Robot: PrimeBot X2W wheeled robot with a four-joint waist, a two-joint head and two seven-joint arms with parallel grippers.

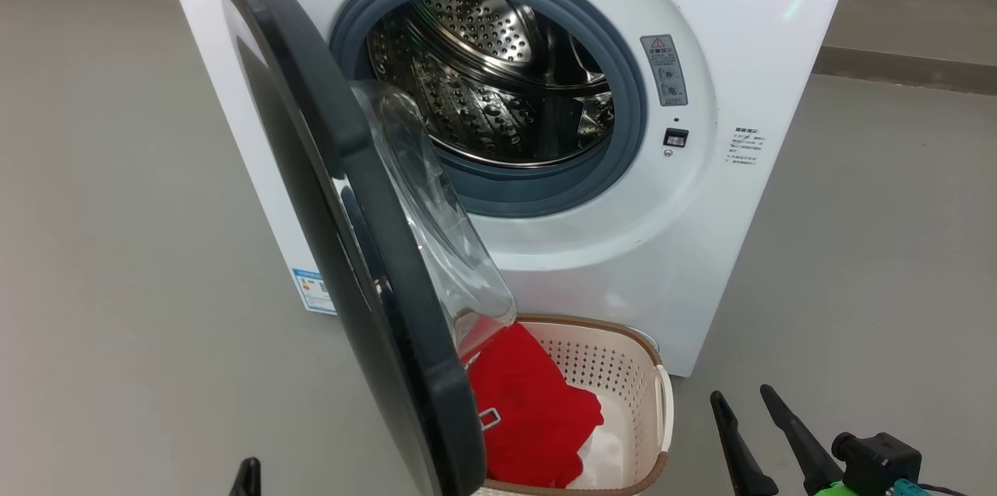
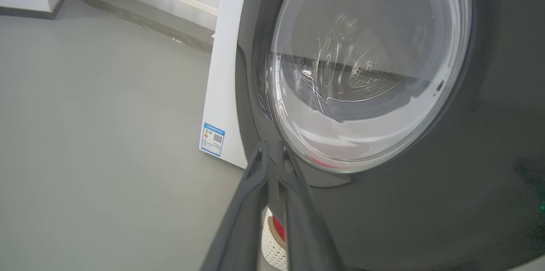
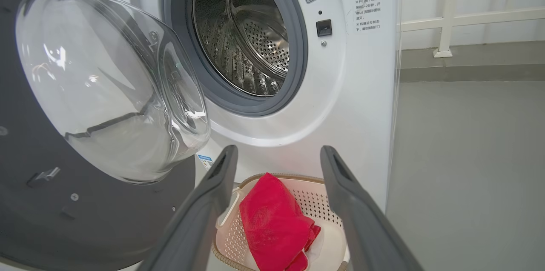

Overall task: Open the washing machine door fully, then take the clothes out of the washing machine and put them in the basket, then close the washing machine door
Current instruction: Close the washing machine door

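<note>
- Washing machine (image 1: 701, 247): white front-loader in the upper centre of the head view. The grey gasket ring (image 1: 545, 200) and the perforated steel drum (image 1: 483, 83) are exposed, and no garment is visible in the part of the drum that shows.
- Washing machine door (image 1: 350, 247): swung open and seen almost edge-on, running from the upper left to the bottom centre of the head view. Its clear glass bowl (image 1: 436, 231) bulges toward the drum opening.
- Basket (image 1: 623, 371): on the grey floor (image 1: 117, 247) at the bottom centre, just in front of the machine's lower panel and partly hidden by the door's lower rim.
- Clothes (image 1: 530, 410): a bright red garment lies inside the basket, with a white piece (image 1: 604, 457) beside it at the lower right.
- Left gripper (image 2: 272, 147): fingers drawn nearly together, a narrow slit between them and nothing clamped. In the left wrist view the tips sit at lower centre, before the door's outer black rim (image 2: 425, 198).
- Right gripper (image 3: 279, 156): jaws spread wide and empty. In the right wrist view they frame the basket (image 3: 323, 207) and the red garment (image 3: 272, 224) at bottom centre.
</note>
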